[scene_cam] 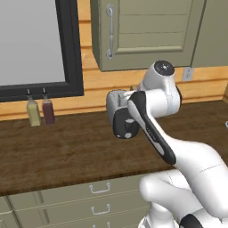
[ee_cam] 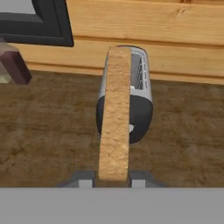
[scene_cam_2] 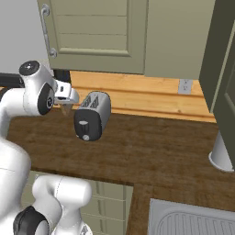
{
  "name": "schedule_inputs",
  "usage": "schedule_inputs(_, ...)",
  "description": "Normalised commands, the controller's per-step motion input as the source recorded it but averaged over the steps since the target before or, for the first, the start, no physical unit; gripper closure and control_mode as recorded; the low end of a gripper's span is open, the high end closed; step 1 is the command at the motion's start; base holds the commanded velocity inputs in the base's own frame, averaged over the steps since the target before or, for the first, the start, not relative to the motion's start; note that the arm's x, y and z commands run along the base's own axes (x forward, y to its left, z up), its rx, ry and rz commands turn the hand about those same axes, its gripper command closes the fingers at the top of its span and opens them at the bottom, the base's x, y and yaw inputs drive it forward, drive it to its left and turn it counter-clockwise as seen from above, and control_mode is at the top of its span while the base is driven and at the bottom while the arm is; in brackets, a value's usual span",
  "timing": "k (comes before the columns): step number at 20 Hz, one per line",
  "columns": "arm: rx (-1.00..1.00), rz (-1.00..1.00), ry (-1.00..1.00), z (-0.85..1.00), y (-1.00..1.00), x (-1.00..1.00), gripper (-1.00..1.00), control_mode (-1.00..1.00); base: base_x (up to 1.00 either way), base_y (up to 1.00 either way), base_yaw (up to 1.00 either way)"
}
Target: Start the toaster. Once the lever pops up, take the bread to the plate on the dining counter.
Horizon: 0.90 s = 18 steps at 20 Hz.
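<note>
Between end effector [ee_cam: 112, 178] fingers: bread [ee_cam: 114, 118] gripped edge-on, above toaster [ee_cam: 139, 98].

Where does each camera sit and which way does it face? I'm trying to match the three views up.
Left base view: behind the arm's left, facing the counter and window; the white arm hides part of the toaster.
Right base view: behind the arm's right, facing the toaster and sink; arm at left.
Hand view: on the hand, looking along the gripper shut on the bread above the toaster.
All three share the toaster.
</note>
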Motion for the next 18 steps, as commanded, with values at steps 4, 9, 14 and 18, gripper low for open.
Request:
schedule_inputs(4,0.0,0.0,0.11,0.84,-0.34,-0.67,1.0,-1.0,0.0,0.0,0.0)
schedule_inputs(9,0.0,0.0,0.12,0.7,-0.47,-0.71,1.0,-1.0,0.0,0.0,0.0)
schedule_inputs(14,0.01,0.0,0.01,0.02,-0.51,-0.61,1.0,-1.0,0.0,0.0,0.0)
schedule_inputs(18,0.0,0.0,-0.01,-0.64,-0.24,-0.33,1.0,-1.0,0.0,0.0,0.0)
